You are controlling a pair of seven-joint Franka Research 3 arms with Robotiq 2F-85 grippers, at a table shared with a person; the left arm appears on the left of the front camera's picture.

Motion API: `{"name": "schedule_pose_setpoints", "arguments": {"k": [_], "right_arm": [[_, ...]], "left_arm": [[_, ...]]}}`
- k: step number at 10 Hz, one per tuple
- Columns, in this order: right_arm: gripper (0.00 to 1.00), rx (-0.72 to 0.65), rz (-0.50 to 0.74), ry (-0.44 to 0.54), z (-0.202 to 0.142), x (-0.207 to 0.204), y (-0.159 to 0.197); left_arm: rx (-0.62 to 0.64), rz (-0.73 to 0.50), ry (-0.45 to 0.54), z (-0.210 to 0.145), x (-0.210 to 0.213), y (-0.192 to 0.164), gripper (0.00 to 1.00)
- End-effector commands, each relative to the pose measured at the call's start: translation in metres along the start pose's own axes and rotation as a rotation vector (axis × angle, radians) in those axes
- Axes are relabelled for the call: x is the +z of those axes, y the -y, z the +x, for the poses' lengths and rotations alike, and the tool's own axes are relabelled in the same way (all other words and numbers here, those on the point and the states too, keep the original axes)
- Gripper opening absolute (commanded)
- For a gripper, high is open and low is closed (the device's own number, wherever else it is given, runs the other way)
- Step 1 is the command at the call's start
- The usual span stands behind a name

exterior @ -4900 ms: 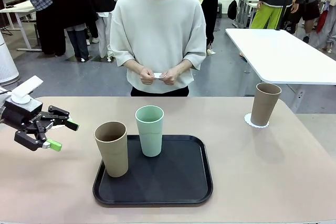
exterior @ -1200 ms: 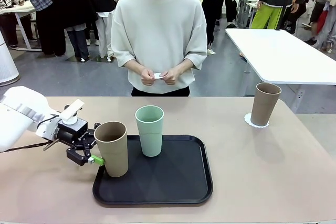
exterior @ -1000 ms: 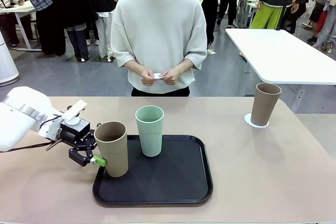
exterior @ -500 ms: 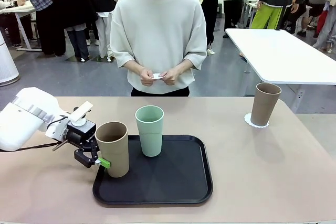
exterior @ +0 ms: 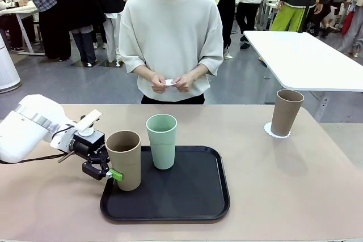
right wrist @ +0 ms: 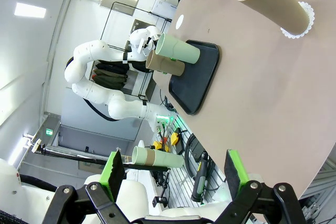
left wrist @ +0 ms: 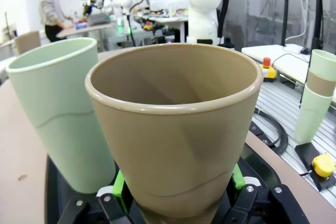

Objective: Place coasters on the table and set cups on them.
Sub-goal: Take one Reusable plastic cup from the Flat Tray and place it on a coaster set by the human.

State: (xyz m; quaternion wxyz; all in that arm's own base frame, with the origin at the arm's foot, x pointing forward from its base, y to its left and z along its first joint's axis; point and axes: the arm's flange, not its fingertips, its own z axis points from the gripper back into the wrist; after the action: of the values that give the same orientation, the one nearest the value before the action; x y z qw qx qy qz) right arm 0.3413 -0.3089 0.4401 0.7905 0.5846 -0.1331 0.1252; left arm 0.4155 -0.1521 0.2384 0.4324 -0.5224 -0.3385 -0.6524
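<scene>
Grip sits low on the upright tan cup (exterior: 125, 160), its long axis vertical, with the left gripper (exterior: 115, 171) pinching it from its left side at the near left corner of the black tray (exterior: 193, 196), just beside the mint cup (exterior: 161, 140); the right gripper (right wrist: 173, 174) hangs spread and empty, well apart.

Matt tan cup (exterior: 126, 165), matt mint cup (exterior: 161, 143), smooth black tray (exterior: 187, 199), smooth table (exterior: 283, 185).

black tray (exterior: 182, 198), white side table (exterior: 303, 60)
</scene>
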Motion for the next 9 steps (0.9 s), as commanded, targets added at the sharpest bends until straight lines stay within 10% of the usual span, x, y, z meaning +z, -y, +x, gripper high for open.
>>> {"name": "schedule_pose_setpoints", "arguments": {"k": [1,3,9], "right_arm": [[1.0,0.004,0.001,0.01,-0.001,-0.002,-0.001],[1.0,0.004,0.001,0.01,-0.001,-0.002,-0.001],[1.0,0.004,0.001,0.01,-0.001,-0.002,-0.001]], "left_arm": [[-0.03,-0.011,0.016,0.0,-0.002,-0.001,0.0],[-0.008,-0.042,0.01,0.009,0.002,0.008,0.75],[-0.005,0.119,-0.002,0.154,0.062,0.048,0.75]]}}
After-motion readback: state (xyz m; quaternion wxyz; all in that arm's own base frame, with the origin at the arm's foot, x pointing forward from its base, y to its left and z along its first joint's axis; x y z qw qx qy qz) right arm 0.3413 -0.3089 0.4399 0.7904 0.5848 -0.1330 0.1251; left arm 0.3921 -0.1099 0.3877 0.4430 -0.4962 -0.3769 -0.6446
